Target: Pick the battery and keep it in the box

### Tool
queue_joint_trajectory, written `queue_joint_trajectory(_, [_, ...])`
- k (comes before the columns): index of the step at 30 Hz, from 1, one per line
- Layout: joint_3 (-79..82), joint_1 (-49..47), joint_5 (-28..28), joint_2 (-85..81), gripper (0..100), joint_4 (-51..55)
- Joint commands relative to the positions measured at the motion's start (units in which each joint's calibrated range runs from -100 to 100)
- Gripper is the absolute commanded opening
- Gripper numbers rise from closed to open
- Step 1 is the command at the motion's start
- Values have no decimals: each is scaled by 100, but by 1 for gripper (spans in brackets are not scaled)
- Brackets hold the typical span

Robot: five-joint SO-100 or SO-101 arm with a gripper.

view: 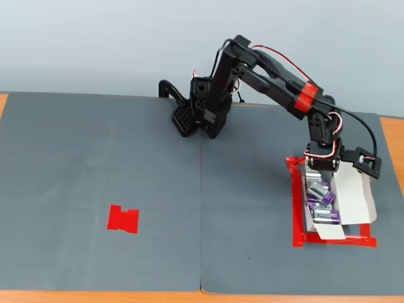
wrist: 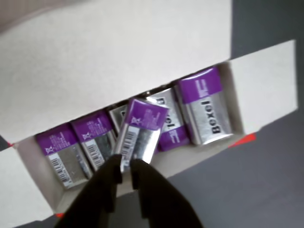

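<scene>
In the wrist view one battery [wrist: 140,134], silver with a purple top end, lies tilted on top of the row in the box [wrist: 118,57]. My gripper [wrist: 126,167] is shut above its lower end, and the dark fingers [wrist: 107,183] cover its bottom edge. Several identical batteries [wrist: 205,110] lie side by side in the white carton beneath it; one is partly hidden behind the tilted one. In the fixed view the gripper [view: 322,173] sits over the box [view: 353,196] at the right of the mat, with batteries [view: 323,205] showing below it.
Red tape [view: 297,208] frames the box. A red tape mark [view: 123,219] lies at the mat's left. The arm's base [view: 196,113] stands at the back centre. The box flaps [wrist: 268,80] are folded out wide on one long side and both short ends.
</scene>
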Motion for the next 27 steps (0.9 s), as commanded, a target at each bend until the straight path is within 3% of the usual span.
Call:
queue_joint_trajectory(1, [-230,233,-8,-666,2,31])
queue_joint_trajectory(9, [376,755,-8,-1879,2,421])
queue_joint_trajectory(27, [3804,2791,-8,-6092,2,387])
